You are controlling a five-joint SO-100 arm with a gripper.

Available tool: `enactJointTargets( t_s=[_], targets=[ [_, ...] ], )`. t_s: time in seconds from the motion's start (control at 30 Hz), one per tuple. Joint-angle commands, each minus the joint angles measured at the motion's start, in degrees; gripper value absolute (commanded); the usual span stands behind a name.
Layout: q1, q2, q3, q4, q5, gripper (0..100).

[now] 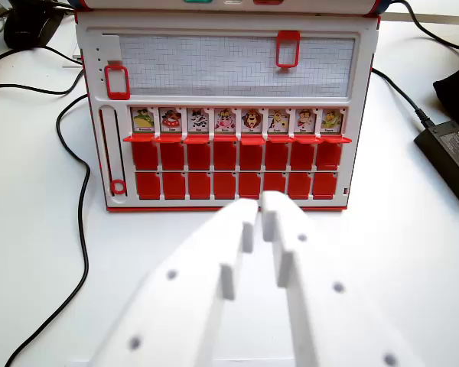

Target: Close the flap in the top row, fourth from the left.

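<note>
So, the white table (pixel 30 252) takes up most of the wrist view, and a red and white game board (pixel 226 115) is stood on it, filling the upper middle of the picture. A black cable (pixel 83 199) is looped along the wrist view's left side of the board, and a black power brick (pixel 451 149) is seen lying at the wrist view's right edge.

On the board, three rows of flaps can be made out. The top row is flipped up, with eight animal picture cards showing; the two rows below look to be folded down flat, red backs only. The flap (pixel 226 122) counted fourth from the left in that top row is stood up like its neighbours, so it can be judged as not closed yet.

The white gripper (pixel 258 210) is seen low in the middle of the picture, with its tips just short of the board's front edge. Its two fingers are held close together with only a thin slit between them, and nothing is gripped.

The bit that matters: the flap lies straight ahead and further up the board from the tips, a touch toward the wrist view's left. Its long edge runs left to right along the hinge, so a push across that edge is probably what's called for, with neighbouring flaps easily clipped
</note>
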Motion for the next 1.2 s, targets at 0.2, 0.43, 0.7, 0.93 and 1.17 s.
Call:
enactJointTargets(
  t_s=[0.2,0.43,0.7,0.93,1.17],
  targets=[
    [0.53,2.02,-0.35,1.32,0.70,0],
    [0.53,2.20,-0.35,1.14,0.62,0],
    [0.62,2.29,-0.35,1.05,0.62,0],
    [0.70,2.29,-0.35,1.05,0.70,0],
    [1.32,-0.79,2.72,2.02,3.60,0]
  ],
)
